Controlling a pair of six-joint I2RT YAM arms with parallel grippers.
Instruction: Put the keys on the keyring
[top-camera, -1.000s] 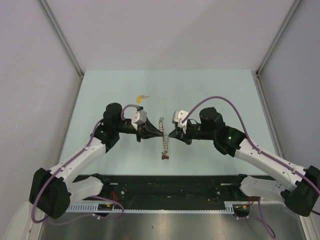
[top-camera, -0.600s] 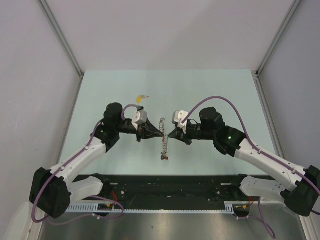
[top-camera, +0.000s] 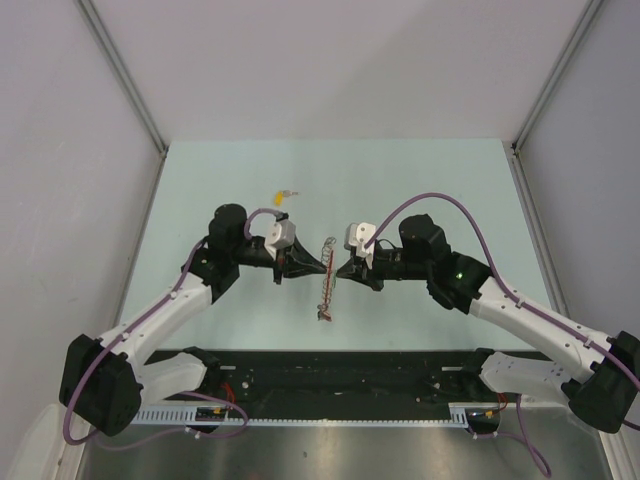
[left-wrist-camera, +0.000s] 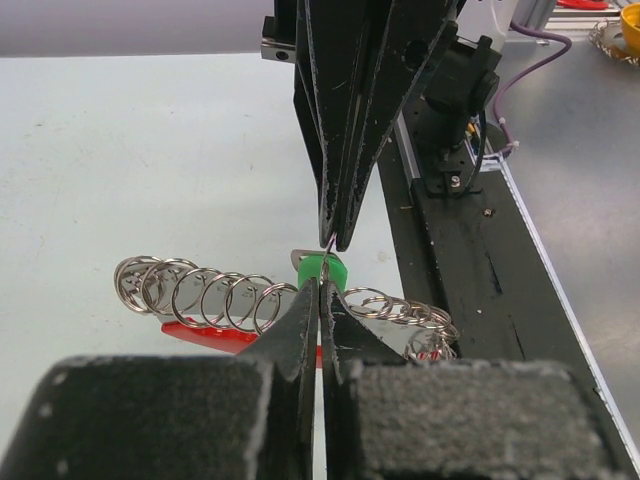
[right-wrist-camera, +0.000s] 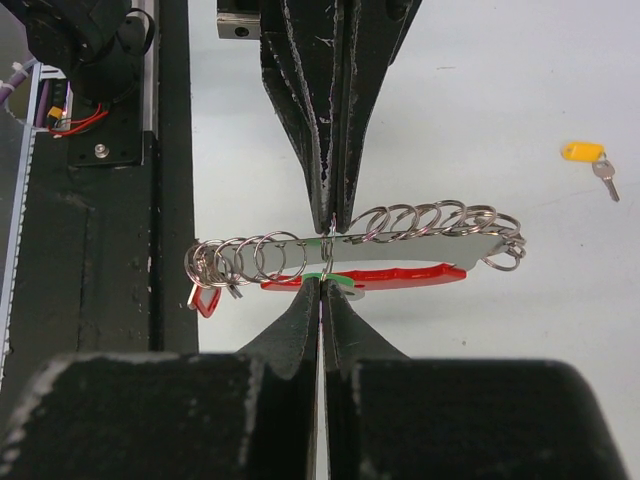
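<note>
**A:** Where is the keyring?

**B:** Over the middle of the worktop, and lifted clear of it as far as I can judge. Its long axis runs from the far edge toward the near edge. That puts it square across the line of the jaws, which come at it tip to tip, one pair from each side

**A:** And the jaws themselves?

**B:** The left jaws and the right jaws are both pressed narrow, with no gap showing. They meet at the loop's midpoint, where the chain of rings and the red band run side by side. The green key sits there too, with its head between the two tips

**A:** Which pair has the key and which has a ring?

**B:** I cannot tell. Each wrist view hides the pinch behind its own tip. A ring has to open beside the key's hole, so the coming move depends on that tiny gap between the tips

**A:** The other key?

**B:** The yellow key lies flat toward the far edge, left of the loop and well apart from it. The left arm is the nearer one
</note>
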